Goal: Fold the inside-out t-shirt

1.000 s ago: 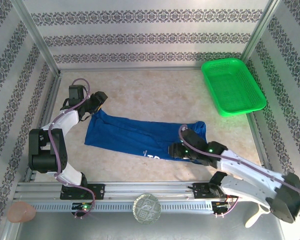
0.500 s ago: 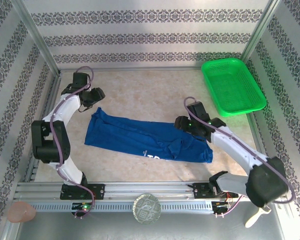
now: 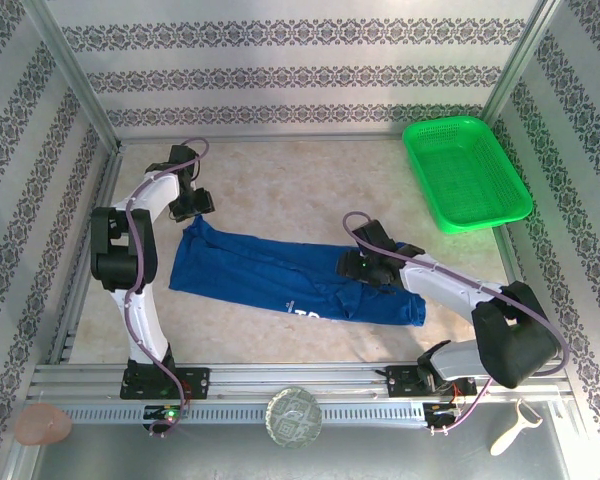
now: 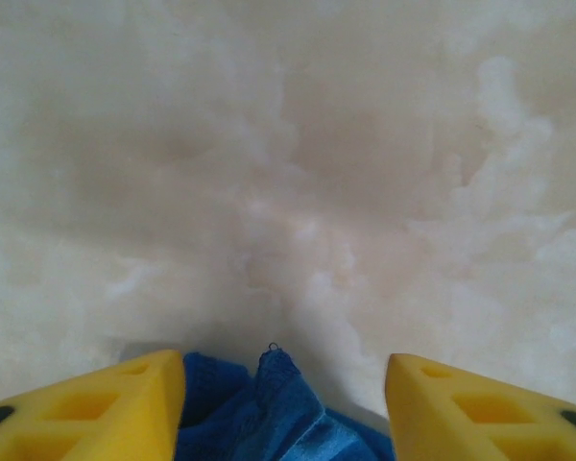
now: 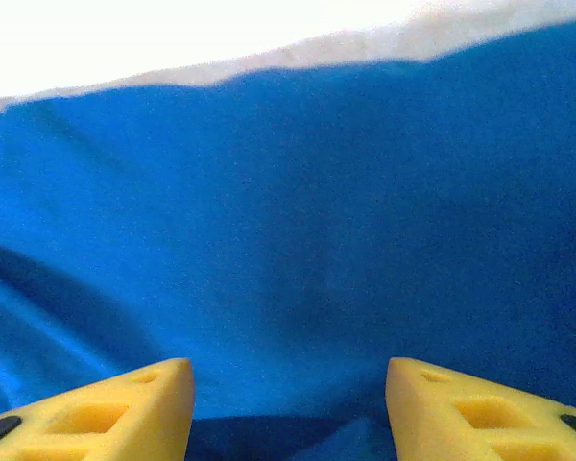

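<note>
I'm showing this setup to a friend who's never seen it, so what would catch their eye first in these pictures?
The royal-blue t-shirt lies as a long crumpled band across the middle of the pale table. An open claw is at each end: the left claw by its far-left corner, the right claw over its right part. A bright green basket sits in the far right corner.

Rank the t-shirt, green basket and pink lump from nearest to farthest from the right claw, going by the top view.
1. t-shirt, directly under the right claw.
2. green basket, far right corner.
3. pink lump, near left corner.
</note>
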`<action>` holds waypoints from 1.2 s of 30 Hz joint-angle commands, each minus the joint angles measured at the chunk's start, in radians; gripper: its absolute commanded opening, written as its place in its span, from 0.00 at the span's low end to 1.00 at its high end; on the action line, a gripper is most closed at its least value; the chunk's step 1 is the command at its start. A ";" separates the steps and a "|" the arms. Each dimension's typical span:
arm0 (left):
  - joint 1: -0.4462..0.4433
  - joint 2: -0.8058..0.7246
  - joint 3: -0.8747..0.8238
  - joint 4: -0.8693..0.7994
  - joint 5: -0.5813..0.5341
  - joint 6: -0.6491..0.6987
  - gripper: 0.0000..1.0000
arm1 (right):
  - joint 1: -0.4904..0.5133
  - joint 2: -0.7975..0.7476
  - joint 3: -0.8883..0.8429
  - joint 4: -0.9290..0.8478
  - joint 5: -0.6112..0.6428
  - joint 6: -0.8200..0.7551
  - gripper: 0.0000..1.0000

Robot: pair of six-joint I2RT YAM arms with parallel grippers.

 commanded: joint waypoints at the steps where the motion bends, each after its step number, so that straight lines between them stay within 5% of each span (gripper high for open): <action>1: -0.011 0.027 0.017 -0.055 0.006 0.035 0.46 | 0.007 -0.016 -0.020 0.024 0.033 0.031 0.56; 10: -0.010 0.020 0.006 -0.027 0.046 0.048 0.00 | 0.010 -0.027 -0.051 0.025 0.050 0.059 0.55; 16: -0.011 -0.145 -0.115 0.060 0.039 0.043 0.00 | 0.010 -0.021 -0.066 0.021 0.066 0.079 0.55; 25: 0.025 -0.540 -0.596 0.403 0.010 -0.098 0.00 | 0.010 -0.014 -0.094 0.011 0.094 0.114 0.55; 35: 0.135 -0.564 -0.803 0.518 -0.058 -0.325 0.00 | -0.004 -0.016 -0.115 -0.013 0.115 0.136 0.55; 36: 0.150 -0.558 -0.809 0.525 -0.061 -0.333 0.07 | -0.006 -0.014 -0.115 -0.014 0.115 0.137 0.55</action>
